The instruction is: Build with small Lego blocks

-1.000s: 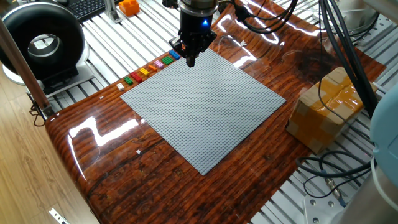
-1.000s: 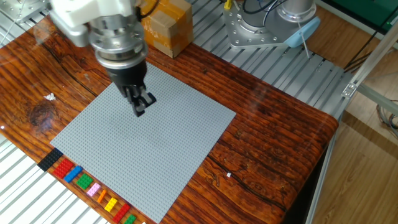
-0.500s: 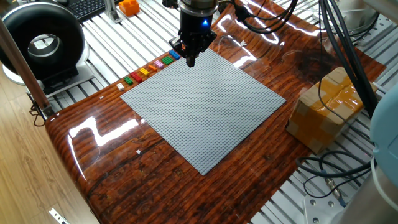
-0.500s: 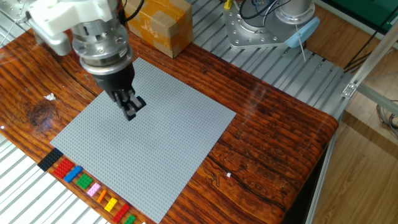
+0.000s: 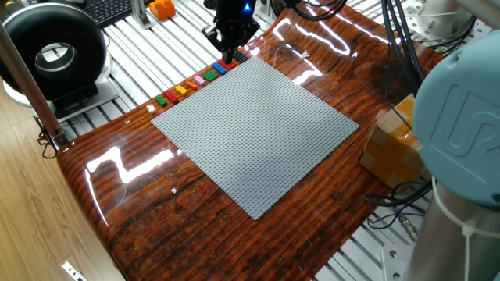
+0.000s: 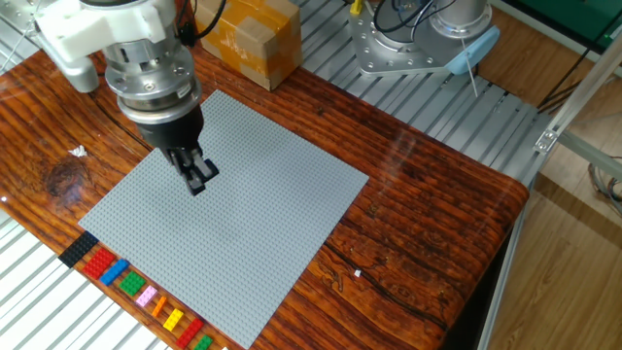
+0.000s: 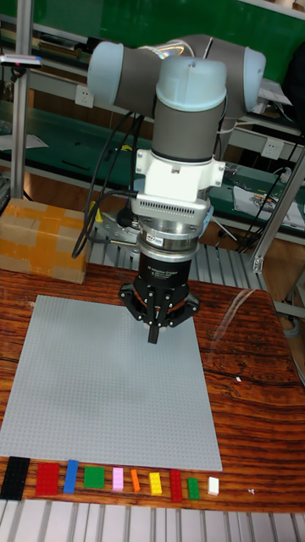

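The small Lego blocks (image 7: 118, 479) lie in a row on the wood just off the front edge of the grey baseplate (image 7: 85, 398): black, red, blue, green, pink, orange, yellow and others. The same row of blocks (image 6: 136, 290) shows in the other fixed view, and again as blocks (image 5: 187, 84) beside the plate's far-left edge. My gripper (image 7: 153, 335) hangs above the baseplate (image 6: 262, 214) with its black fingers pressed together and nothing visible between them. The gripper (image 6: 197, 180) stands well short of the row; the gripper (image 5: 229, 53) hovers high over the middle of the plate.
A cardboard box (image 6: 258, 39) sits on the table beyond the baseplate, seen also as the box (image 5: 394, 144). An orange chunky object (image 5: 162, 8) and a black ring-shaped device (image 5: 51, 51) stand off the table. The arm's metal base (image 6: 408, 44) is behind the table.
The gripper has travelled across the baseplate toward the left in the other fixed view, staying shut. The blocks have not moved.
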{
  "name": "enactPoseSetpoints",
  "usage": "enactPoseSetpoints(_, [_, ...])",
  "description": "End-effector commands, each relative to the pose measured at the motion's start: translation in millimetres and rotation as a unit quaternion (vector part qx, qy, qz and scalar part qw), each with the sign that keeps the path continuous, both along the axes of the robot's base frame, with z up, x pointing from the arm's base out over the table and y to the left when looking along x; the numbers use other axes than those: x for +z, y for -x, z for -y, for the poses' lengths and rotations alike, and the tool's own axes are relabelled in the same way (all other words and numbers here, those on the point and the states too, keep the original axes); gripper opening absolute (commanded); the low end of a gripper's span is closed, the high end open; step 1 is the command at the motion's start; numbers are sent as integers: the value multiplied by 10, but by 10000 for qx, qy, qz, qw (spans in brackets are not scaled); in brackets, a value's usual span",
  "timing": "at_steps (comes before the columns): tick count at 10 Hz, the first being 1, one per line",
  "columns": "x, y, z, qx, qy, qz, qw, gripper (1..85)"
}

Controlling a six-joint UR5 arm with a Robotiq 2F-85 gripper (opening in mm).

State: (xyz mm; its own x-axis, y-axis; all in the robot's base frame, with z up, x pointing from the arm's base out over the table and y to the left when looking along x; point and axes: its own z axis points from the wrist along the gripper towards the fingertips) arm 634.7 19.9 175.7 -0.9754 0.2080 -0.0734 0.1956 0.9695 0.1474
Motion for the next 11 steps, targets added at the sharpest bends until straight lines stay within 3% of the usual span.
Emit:
enactPoseSetpoints(1, [12, -42, 30, -490, -10, -1, 9988, 10])
enactPoseSetpoints(2, [17, -65, 11, -420, -42, 52, 9991, 10])
enactPoseSetpoints(3, [22, -155, 82, -249, 113, 253, 9993, 10])
enactPoseSetpoints(4, [27, -162, 47, -86, 65, 286, 9995, 10])
enactPoseSetpoints(6, [1, -51, 74, 242, 105, 38, 9996, 10])
enactPoseSetpoints(7, [-41, -177, 205, 351, 94, -103, 9993, 10])
enactPoseSetpoints(8, [-94, -285, 226, 384, 111, -123, 9991, 10])
enactPoseSetpoints(11, [-299, -680, 30, 285, 169, -5, 9994, 10])
